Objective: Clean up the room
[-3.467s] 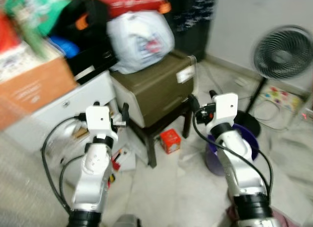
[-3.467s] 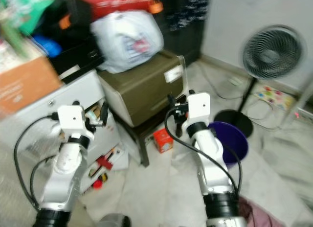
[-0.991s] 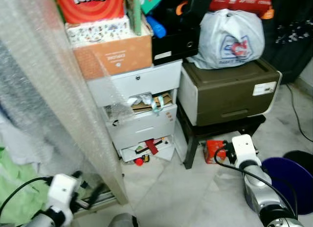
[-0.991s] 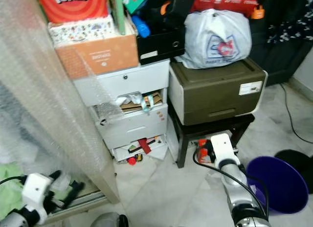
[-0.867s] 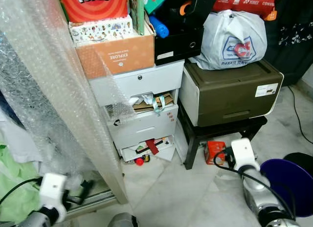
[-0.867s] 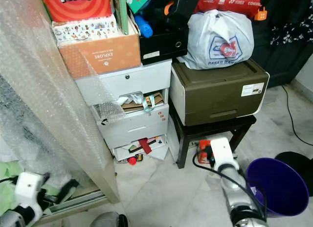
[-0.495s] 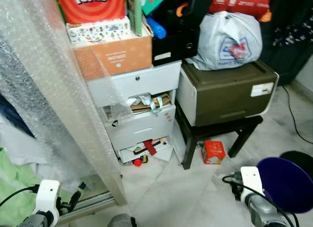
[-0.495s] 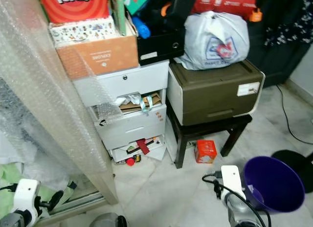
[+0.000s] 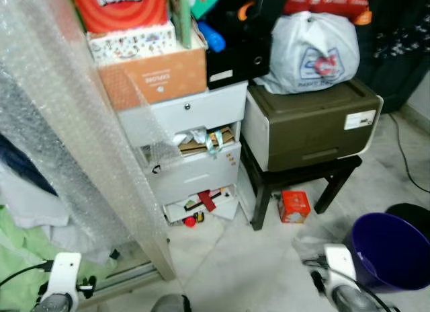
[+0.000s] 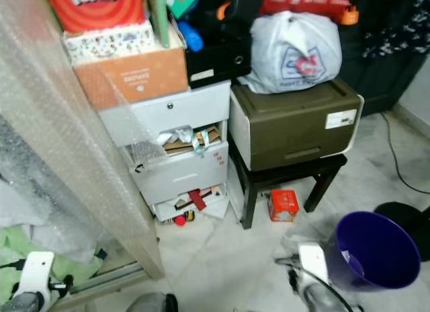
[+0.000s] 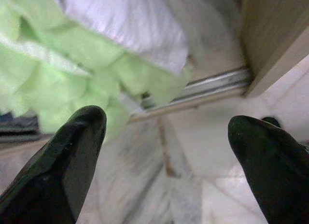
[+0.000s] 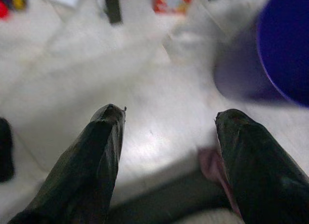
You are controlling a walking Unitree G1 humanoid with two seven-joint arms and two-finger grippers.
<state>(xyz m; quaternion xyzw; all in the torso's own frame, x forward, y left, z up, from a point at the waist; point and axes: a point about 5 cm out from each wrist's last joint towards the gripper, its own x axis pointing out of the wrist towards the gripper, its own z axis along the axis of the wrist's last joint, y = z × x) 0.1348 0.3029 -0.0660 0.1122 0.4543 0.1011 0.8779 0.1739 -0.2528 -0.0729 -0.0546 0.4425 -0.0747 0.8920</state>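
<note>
A small red box [image 9: 294,206] lies on the floor under a dark stool [image 9: 269,191]. A purple bucket [image 9: 390,248] stands on the floor at the right. Papers and a red strip spill from the open bottom drawer [image 9: 201,203], and a small red toy [image 9: 190,222] lies in front of it. Green cloth [image 11: 72,64] is piled at the lower left. My left gripper [image 11: 166,122] is open, low over the floor beside the green cloth. My right gripper [image 12: 171,113] is open and holds nothing, above bare floor, with the purple bucket [image 12: 285,45] and the red box [image 12: 171,1] beyond it.
A grey drawer unit [image 9: 181,117] carries cardboard boxes. On the stool rests a brown case [image 9: 312,127] with a white plastic bag [image 9: 312,50] on top. A bubble-wrapped panel [image 9: 74,144] leans at the left. Crumpled clear plastic [image 9: 309,245] lies by the bucket. A black cable [image 9: 403,157] runs at the right.
Both arms have sunk toward the bottom of the picture. The right wrist has dropped from beside the red box to low next to the bucket. The camera has swung far to the left.
</note>
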